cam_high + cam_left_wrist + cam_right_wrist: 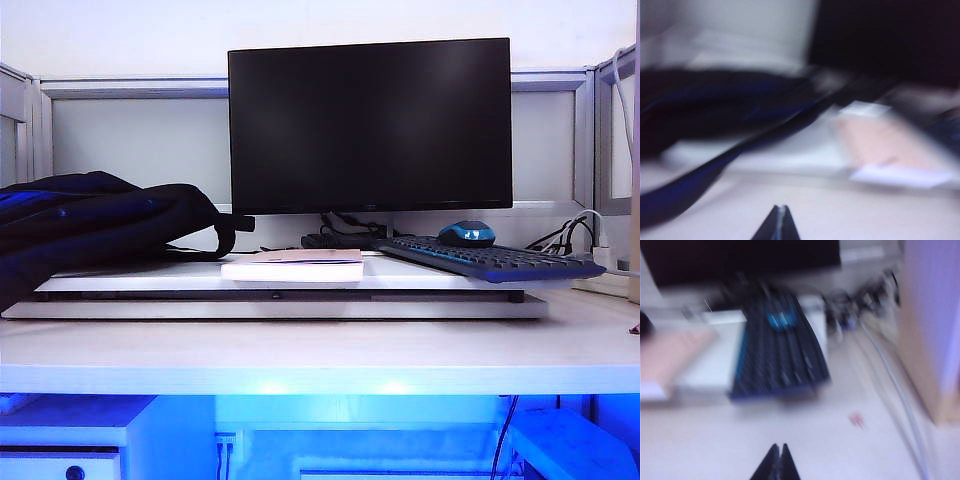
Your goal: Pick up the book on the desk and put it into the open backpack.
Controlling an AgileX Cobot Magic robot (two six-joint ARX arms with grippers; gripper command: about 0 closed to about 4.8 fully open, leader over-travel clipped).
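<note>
The book [292, 265] lies flat on a white raised board [150, 282] on the desk [300, 350], in front of the monitor [370, 125] and just beside the near end of the keyboard [490, 262]. Its long axis runs front to back, white page edges turned toward the front of the desk. The backpack [90, 225] slumps on the same board off to one side, its strap reaching toward the book without clearly touching it.

Neither arm shows in the exterior view. In the left wrist view the left gripper [780, 225] has its fingers pressed together with nothing between them, hovering over bare desk; the book [885, 147] lies ahead of it and off to the right, the backpack [705, 110] ahead on the other side — both blurred. In the right wrist view the right gripper [778, 462] is likewise closed and empty over bare desk; the keyboard [780, 355] sits almost straight ahead, and the book [670, 357] only shows at the far left edge of what it sees.

My reading: the book lies between the two grippers, but the left one has both it and the bag within its outlook, with no keyboard in the way — so the left arm looks better placed. It would need to part its fingers, reach forward and rightward, and take the book across its short side at the near edge. Nothing is grasped yet.
</note>
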